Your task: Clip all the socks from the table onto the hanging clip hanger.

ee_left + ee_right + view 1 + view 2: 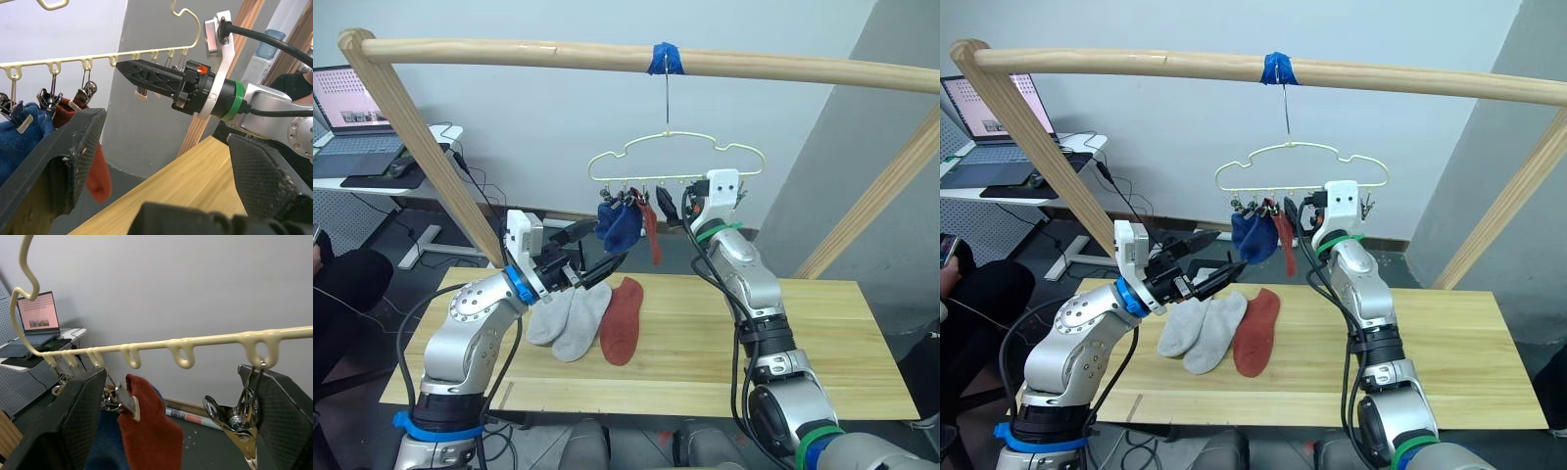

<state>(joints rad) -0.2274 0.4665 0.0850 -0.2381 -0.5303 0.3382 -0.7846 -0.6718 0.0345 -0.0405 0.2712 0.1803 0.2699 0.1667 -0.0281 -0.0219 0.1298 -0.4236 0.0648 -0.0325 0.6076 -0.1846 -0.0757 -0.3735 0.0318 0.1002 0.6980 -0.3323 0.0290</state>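
Note:
The cream clip hanger [675, 161] hangs from a hook on the taped pole. Two blue socks [620, 226] and one rust red sock [652, 231] hang clipped at its left end. On the table [822, 333] lie two light grey socks [570, 319] side by side, with a rust red sock [622, 319] to their right. My left gripper [612, 242] is open and empty, raised over the grey socks just below the blue ones. My right gripper [674, 208] is open at the clip row, beside the hanging red sock [146, 431] and a bare metal clip [239, 423].
A wooden frame surrounds the table: a top pole [558, 51] with blue tape [666, 59] and slanted side poles [431, 147]. A desk with a laptop [352, 108] stands back left. A person's knee [342, 284] is at the left edge.

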